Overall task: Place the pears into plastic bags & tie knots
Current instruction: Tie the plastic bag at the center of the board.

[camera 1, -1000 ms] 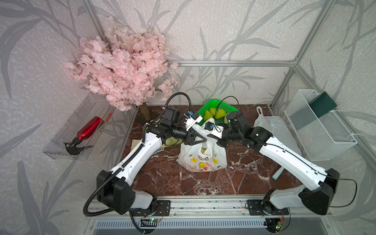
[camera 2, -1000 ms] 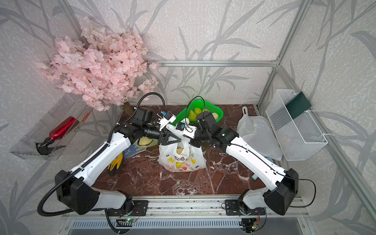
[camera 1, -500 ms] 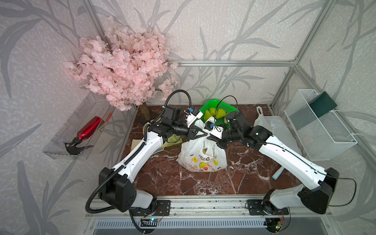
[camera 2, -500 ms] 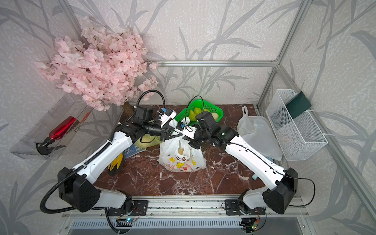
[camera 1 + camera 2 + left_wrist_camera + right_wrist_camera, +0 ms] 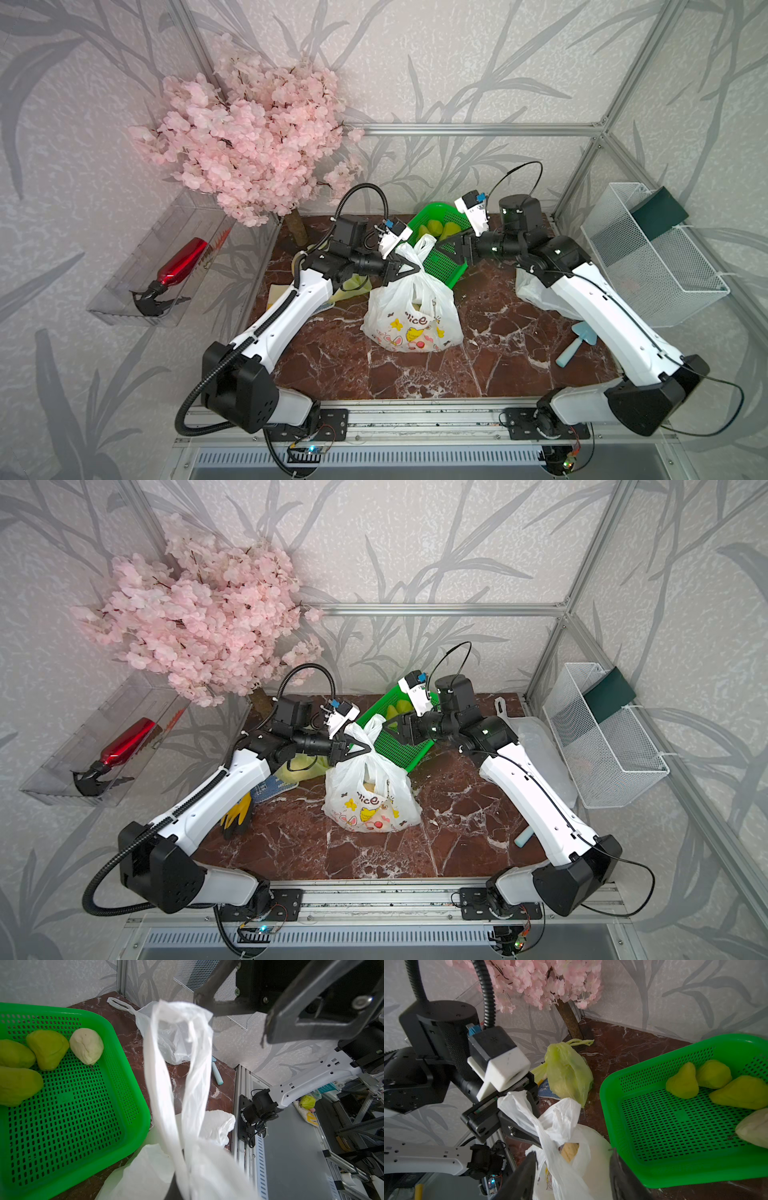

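- A red-brown marble table [image 5: 332, 365] fills the floor of a metal-framed booth, with grey leaf wallpaper on every side.
- Close to the front edge, a yellow glove [image 5: 237, 816] lies beside the left arm. A pale blue tool [image 5: 575, 347] lies beside the right arm.
- In the middle of the table stands a white bag [image 5: 413, 316] printed with bright cartoons. Its mouth gapes, and a yellowish pear [image 5: 570, 1151] shows inside.
- The left hand [image 5: 411, 268] is closed on a handle [image 5: 176, 1084] of that bag, pinching the thin plastic near its base. The loop stands up loosely past the grip.
- The right hand [image 5: 451, 249] is open and holds nothing. Its fingers [image 5: 525, 1178] are spread wide, just beside the top of the raised loop.
- Behind the left arm sits a yellow-green bag [image 5: 566, 1072], bulging and closed, with its top drawn into a twisted knot [image 5: 580, 1042].
- Just beyond the white bag, a green basket [image 5: 133, 1088] with a perforated floor rests tilted toward the front. Four pears [image 5: 47, 1049] lie huddled in its far corner, three green and one cream.
- Off toward the right wall, partly under the right arm, a second white bag [image 5: 166, 1039] lies crumpled on the table.
- At the back left corner stands a pink blossom tree [image 5: 253, 137].
- A white wire basket [image 5: 648, 266] hangs on the right wall, and a clear shelf [image 5: 124, 299] on the left wall holds a red bottle [image 5: 183, 262].
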Robot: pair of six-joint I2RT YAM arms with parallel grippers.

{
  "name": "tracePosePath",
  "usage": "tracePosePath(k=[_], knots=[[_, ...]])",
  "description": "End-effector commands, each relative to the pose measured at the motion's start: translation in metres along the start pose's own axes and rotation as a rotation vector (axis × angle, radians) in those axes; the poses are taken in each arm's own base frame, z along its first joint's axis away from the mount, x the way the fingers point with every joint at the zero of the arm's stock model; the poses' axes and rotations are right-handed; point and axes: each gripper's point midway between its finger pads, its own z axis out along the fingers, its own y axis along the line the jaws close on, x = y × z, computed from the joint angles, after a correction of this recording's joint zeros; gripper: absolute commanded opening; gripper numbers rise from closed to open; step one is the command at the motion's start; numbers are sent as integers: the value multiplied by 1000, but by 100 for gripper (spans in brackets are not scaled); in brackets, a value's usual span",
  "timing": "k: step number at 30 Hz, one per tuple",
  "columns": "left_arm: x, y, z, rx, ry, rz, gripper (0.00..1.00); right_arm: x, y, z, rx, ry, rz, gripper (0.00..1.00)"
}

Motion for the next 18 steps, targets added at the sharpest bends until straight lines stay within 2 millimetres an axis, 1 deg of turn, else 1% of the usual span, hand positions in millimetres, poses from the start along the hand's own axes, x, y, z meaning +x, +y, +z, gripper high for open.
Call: tracePosePath(k=[1,5,7,8,10,12,13,14,16,18], knots=[[-2,-4,-4,-8,-10,47,0,-5,4,11,-34,30,99,55],[-3,-6,-4,2,-11,52,0,-13,4,26,-63,50,102,52],[-2,-7,-3,10,-9,50,0,-15,2,33,-71,58,106,48],[-2,-8,-4,15,-9,52,0,-17,2,34,-73,54,108,43],[-2,-6,-4,3,-6,50,0,-21,5,35,-95,40,101,23],[2,-2,-4,-18,6,39,0,-27,9,29,-102,5,82,7],[4,1,-4,-34,13,33,2,-30,13,25,-111,-18,68,2],[7,3,-5,-46,17,22,3,-32,17,20,-124,-37,55,0],[10,8,-5,-59,16,3,7,-35,26,9,-153,-71,34,0],[10,9,-4,-58,9,-13,9,-35,32,0,-161,-87,24,0]])
